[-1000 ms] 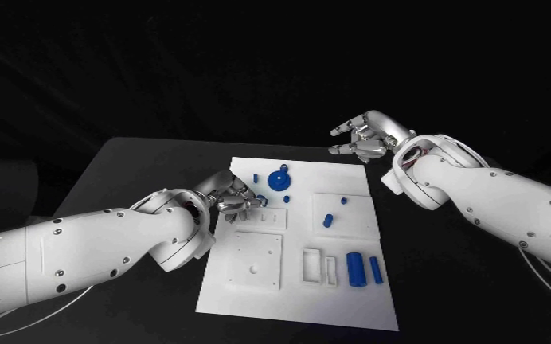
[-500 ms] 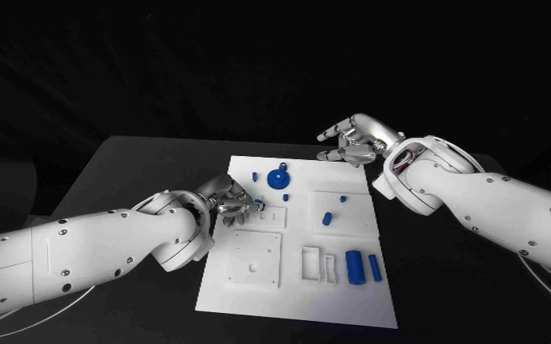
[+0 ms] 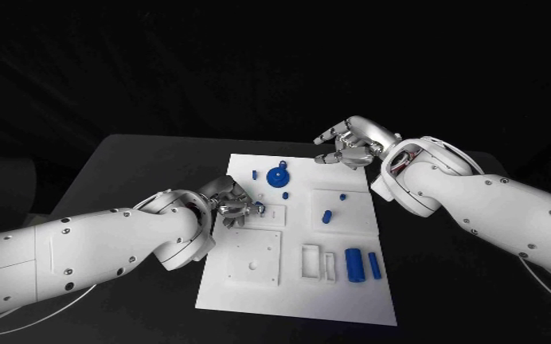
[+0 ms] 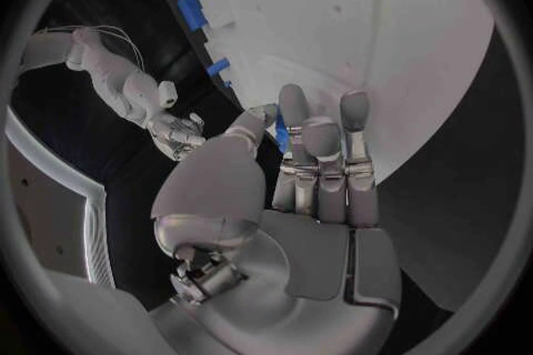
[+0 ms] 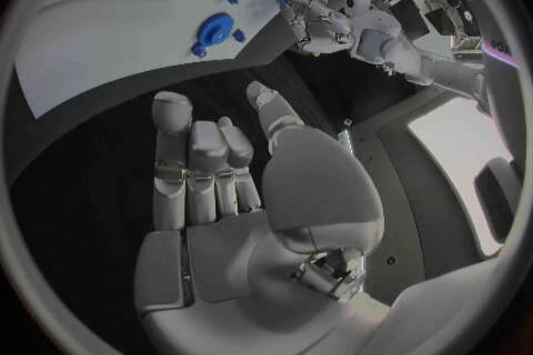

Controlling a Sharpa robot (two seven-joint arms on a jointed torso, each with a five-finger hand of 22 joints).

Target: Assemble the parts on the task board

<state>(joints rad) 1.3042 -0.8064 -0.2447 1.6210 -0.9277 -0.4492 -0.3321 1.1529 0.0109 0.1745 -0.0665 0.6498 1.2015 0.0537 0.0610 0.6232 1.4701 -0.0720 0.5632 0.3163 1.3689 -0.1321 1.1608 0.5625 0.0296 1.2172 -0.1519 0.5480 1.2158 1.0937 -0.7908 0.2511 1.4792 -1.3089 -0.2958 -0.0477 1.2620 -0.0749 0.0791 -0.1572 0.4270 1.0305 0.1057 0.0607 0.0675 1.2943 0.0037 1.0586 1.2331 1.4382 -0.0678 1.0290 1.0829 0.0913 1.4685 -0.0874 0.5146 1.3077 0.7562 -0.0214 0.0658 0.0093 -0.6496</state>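
The white task board (image 3: 259, 292) lies mid-table. Over its left edge my left hand (image 3: 234, 203) pinches a small blue part (image 4: 281, 133) between thumb and a finger, above a recessed slot plate (image 3: 273, 217). A blue gear (image 3: 278, 177) sits at the far end of the board, with a small peg (image 3: 255, 176) beside it. My right hand (image 3: 349, 144) hovers above the board's far right corner and holds nothing, its fingers loosely bent and apart. The right wrist view shows the gear (image 5: 214, 25) and my left hand (image 5: 311, 22) beyond that palm.
Two long blue parts (image 3: 364, 265) stand side by side at the board's near right. A short blue part (image 3: 327, 217) lies on the raised plate mid-right, and another small one (image 3: 286, 197) lies below the gear. Black table (image 3: 127, 169) surrounds the board.
My right hand has drifted left and a little nearer the board's far edge. My left hand has barely shifted and still pinches the small blue part.
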